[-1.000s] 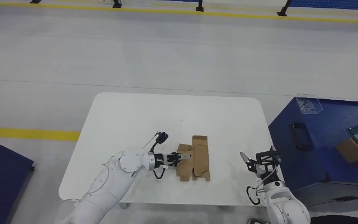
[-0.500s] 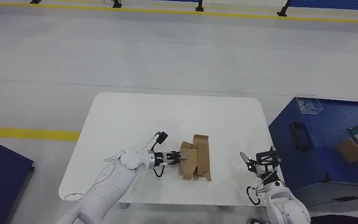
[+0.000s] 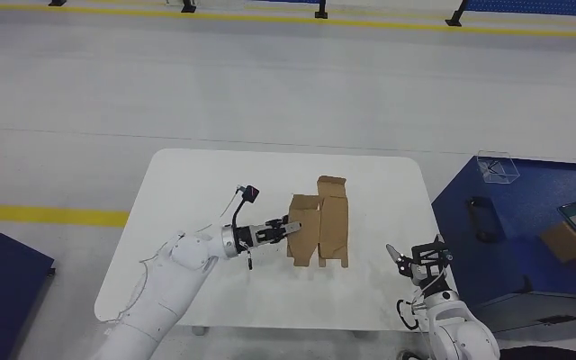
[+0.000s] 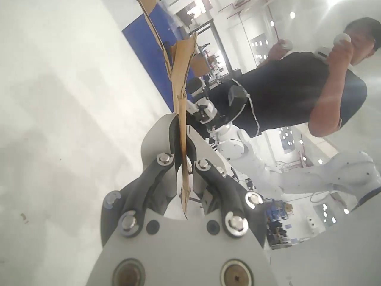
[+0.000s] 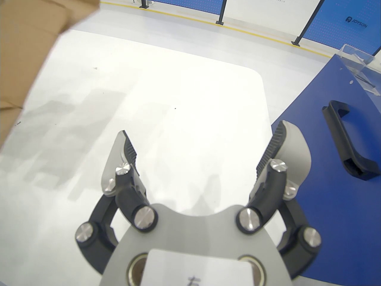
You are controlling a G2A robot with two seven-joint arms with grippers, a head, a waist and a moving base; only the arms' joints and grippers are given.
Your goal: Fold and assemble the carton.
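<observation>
Cardboard carton (image 3: 319, 223), edge pinched in my left gripper (image 3: 289, 228), lies well left of my wide-open, empty right gripper (image 5: 205, 145).

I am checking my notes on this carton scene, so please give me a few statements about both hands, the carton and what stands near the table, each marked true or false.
1. The left hand is shut on an edge of the carton. True.
2. The right hand also holds the carton. False: it is open, empty and apart from the carton, near the edge of the table.
3. The carton is a finished, closed box. False: it is flat and not yet folded up.
4. A blue cabinet with a black handle stands beside the table. True.
</observation>
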